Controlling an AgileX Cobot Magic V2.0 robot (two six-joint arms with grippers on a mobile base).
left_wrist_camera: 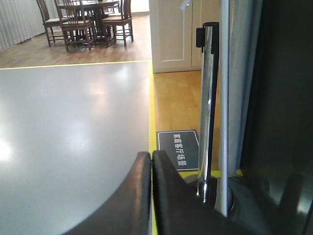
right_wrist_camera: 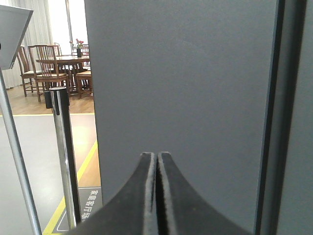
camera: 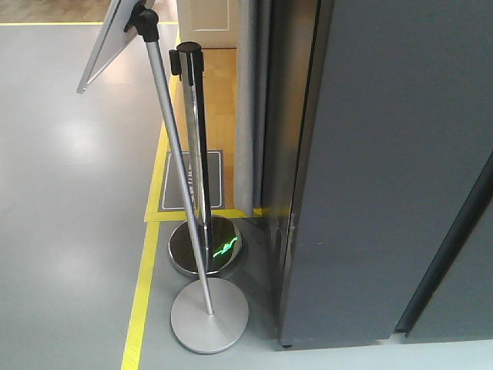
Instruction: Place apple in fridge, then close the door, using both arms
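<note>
Both black padded grippers, left (left_wrist_camera: 151, 159) and right (right_wrist_camera: 157, 159), sit pressed closed and empty. Your matte dark grey fridge (right_wrist_camera: 186, 83) appears closed just ahead; no apple shows, so progress can't be judged.

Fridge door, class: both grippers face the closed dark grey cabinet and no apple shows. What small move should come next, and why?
Probably open the right gripper and ease it toward the fridge door edge. Both it and the left gripper are shut and empty, the door looks closed, and the apple is not in view, so nothing can go inside yet.
</note>
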